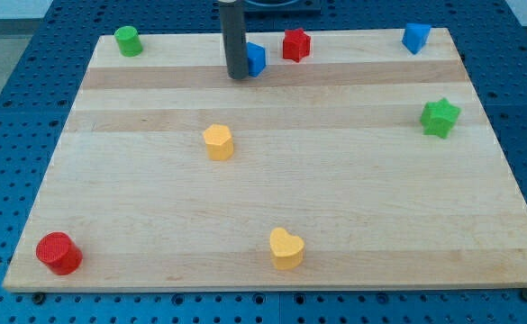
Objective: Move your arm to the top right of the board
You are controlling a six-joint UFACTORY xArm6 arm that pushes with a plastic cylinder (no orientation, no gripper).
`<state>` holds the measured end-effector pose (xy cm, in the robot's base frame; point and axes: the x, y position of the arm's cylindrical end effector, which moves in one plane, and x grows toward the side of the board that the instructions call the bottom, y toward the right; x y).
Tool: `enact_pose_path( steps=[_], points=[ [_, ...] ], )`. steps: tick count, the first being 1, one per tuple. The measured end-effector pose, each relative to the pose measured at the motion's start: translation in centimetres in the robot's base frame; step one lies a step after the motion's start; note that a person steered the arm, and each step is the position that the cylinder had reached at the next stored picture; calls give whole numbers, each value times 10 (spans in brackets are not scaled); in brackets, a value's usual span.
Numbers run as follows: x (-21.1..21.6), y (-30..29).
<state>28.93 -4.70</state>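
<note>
My tip (238,76) rests on the wooden board (335,198) near the view's top, left of centre. It stands right against the left side of a blue block (257,59), which it partly hides. A red star block (295,44) sits just to the right of that. A blue block (415,37) lies in the board's top right corner, far to the right of my tip. A green star block (440,117) sits at the right edge below it.
A green cylinder (128,40) sits in the top left corner. A yellow block (218,142) lies left of centre. A yellow heart (286,248) sits near the bottom edge. A red cylinder (59,253) sits in the bottom left corner. Blue pegboard (11,108) surrounds the board.
</note>
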Motion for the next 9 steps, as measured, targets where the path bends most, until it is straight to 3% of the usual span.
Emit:
enact_pose_path(
  steps=[3, 5, 9],
  points=[
    [-14, 55],
    [-2, 98],
    [5, 280]
  ],
)
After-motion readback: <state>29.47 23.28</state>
